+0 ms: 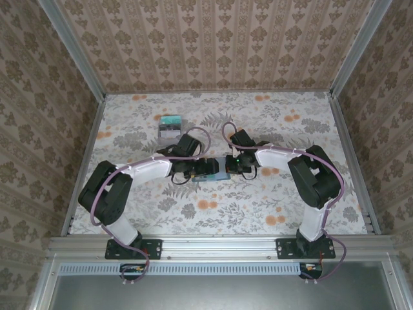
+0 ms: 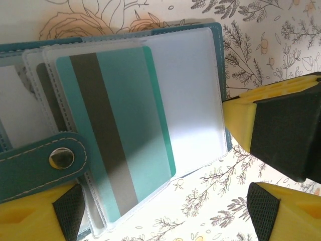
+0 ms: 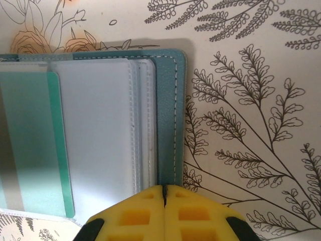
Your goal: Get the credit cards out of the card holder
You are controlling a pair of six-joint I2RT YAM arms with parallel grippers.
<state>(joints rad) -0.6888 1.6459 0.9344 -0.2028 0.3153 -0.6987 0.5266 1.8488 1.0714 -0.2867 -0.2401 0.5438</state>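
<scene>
While the small flat teal-blue bifold card holder [image 3: 168, 115] lies spread open on the table between our two arms, we judge the step in hand to be getting at a card rather than pulling one out. A teal credit card with a dark grey stripe [image 2: 115, 130] sits inside a clear plastic sleeve [image 2: 195, 100], and nothing grips it yet. Our left gripper [image 2: 163, 201] hangs over the open pages with its yellow fingers spread wide, one to each side of the sleeves, holding nothing. Our right gripper [image 3: 163, 198] has its fingers pressed together at the holder's outer stitched edge, seemingly to pin it down, though we cannot tell whether it bears on the cover.

Next, we think, the left fingers must come down around the card's free edge, close on it alone and slide it out along the sleeve while the holder is kept from following.

The table [image 1: 271, 213] wears a pale cloth printed with flowers and ferns. A grey rectangle with a green band [image 1: 170, 127] lies well apart, towards the back. Brown damask-papered walls [image 1: 219, 45] close in three sides, with an aluminium rail [image 1: 219, 244] along the near edge.
</scene>
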